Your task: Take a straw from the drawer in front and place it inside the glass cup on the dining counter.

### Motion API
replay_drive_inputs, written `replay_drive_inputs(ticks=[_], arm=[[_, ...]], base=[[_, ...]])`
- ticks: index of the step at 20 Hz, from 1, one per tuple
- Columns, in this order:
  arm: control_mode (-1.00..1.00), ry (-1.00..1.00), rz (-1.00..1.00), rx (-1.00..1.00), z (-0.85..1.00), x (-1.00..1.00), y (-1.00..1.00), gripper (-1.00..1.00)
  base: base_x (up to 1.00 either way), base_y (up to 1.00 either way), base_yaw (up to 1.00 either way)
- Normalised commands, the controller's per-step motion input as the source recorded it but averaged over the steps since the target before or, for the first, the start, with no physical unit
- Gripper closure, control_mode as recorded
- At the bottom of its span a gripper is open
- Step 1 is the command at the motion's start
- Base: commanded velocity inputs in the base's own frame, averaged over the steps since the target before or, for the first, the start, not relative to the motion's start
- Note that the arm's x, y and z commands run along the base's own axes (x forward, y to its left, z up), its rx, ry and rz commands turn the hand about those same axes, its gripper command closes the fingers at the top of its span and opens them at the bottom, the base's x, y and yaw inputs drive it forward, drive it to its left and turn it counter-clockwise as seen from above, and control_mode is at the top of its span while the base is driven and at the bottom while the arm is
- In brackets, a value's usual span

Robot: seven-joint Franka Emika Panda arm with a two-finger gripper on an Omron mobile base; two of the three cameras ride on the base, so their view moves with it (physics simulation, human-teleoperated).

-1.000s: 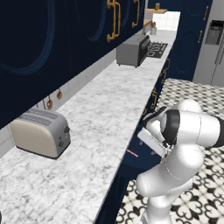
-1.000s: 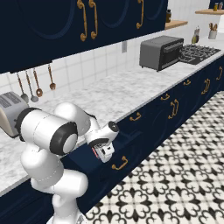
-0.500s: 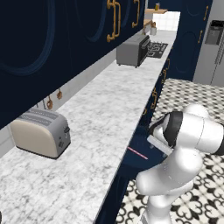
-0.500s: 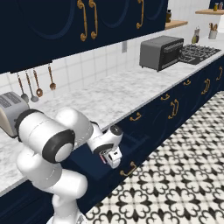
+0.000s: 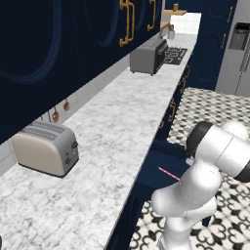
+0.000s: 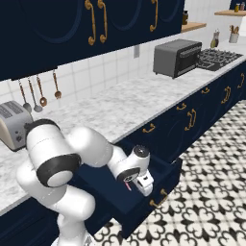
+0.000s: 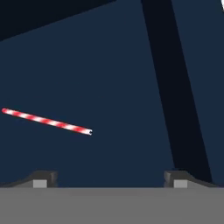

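The navy drawer (image 6: 161,180) stands pulled out from under the marble worktop, its brass handle (image 6: 159,200) facing the floor side. The red-pink striped straw (image 7: 47,121) lies flat on the drawer floor; it also shows as a thin pink line (image 5: 169,173). My gripper (image 7: 111,178) hangs over the drawer interior, open, with nothing between its fingertips (image 7: 44,178). The straw lies ahead and to the left of the fingers in the hand view. In the right base view the gripper (image 6: 139,186) points down into the drawer. The glass cup and the dining counter are out of view.
A silver toaster (image 5: 45,148) sits on the marble worktop (image 5: 122,127). Farther along stand a grey toaster oven (image 6: 178,57) and a stove (image 6: 217,56). Navy upper cabinets (image 5: 73,34) hang above. Patterned tile floor (image 6: 211,192) lies in front of the drawer.
The drawer has slid farther out, carrying the straw with it. My hand has moved outward with the drawer, still above its inside.
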Motion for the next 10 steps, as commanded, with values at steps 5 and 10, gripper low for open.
replay_drive_inputs(ticks=[5,10], arm=[[-1.0,0.01,0.1,-0.04,0.29,-0.22,-0.17,-1.0],[-1.0,0.1,0.25,0.0,0.51,0.02,0.96,-1.0]], base=[[0.0,0.0,0.0],[0.0,0.0,0.0]])
